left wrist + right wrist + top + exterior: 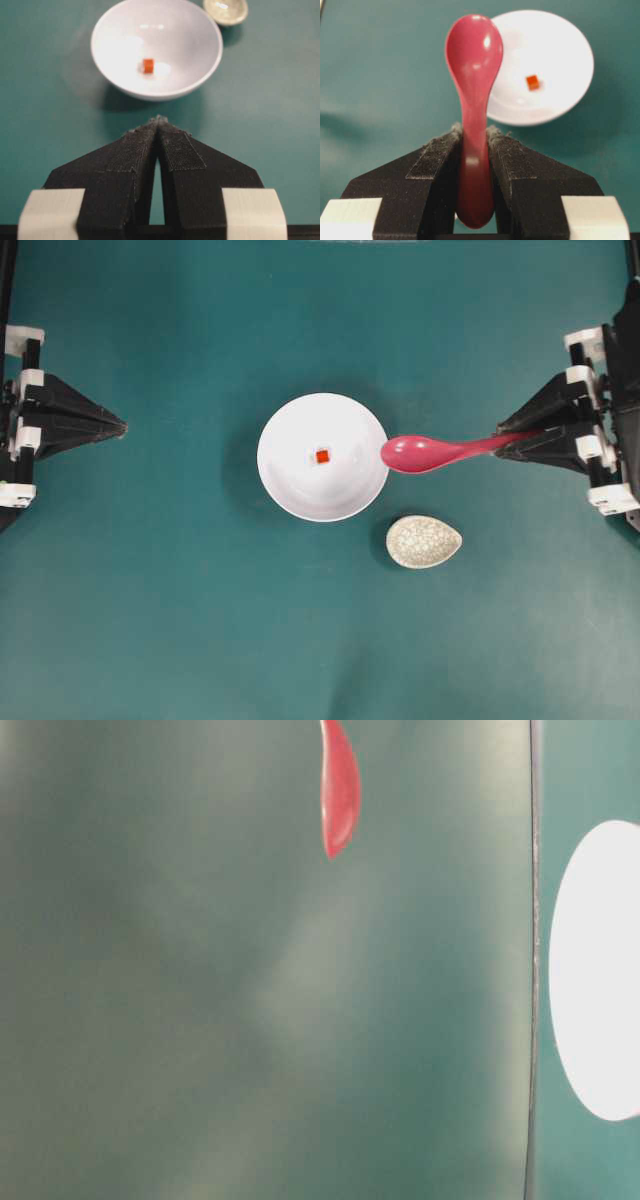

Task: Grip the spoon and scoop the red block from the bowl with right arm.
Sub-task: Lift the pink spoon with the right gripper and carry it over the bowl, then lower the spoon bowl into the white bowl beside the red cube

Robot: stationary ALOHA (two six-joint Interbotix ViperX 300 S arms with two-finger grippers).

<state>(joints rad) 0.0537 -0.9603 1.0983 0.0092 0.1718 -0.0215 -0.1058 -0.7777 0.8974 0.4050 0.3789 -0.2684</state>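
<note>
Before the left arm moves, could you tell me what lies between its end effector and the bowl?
Nothing: in the overhead view only bare green table separates the left end effector from the bowl.

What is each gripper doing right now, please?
Left gripper: closed, holding nothing.
Right gripper: closed on the glossy pink-red soup spoon.
</note>
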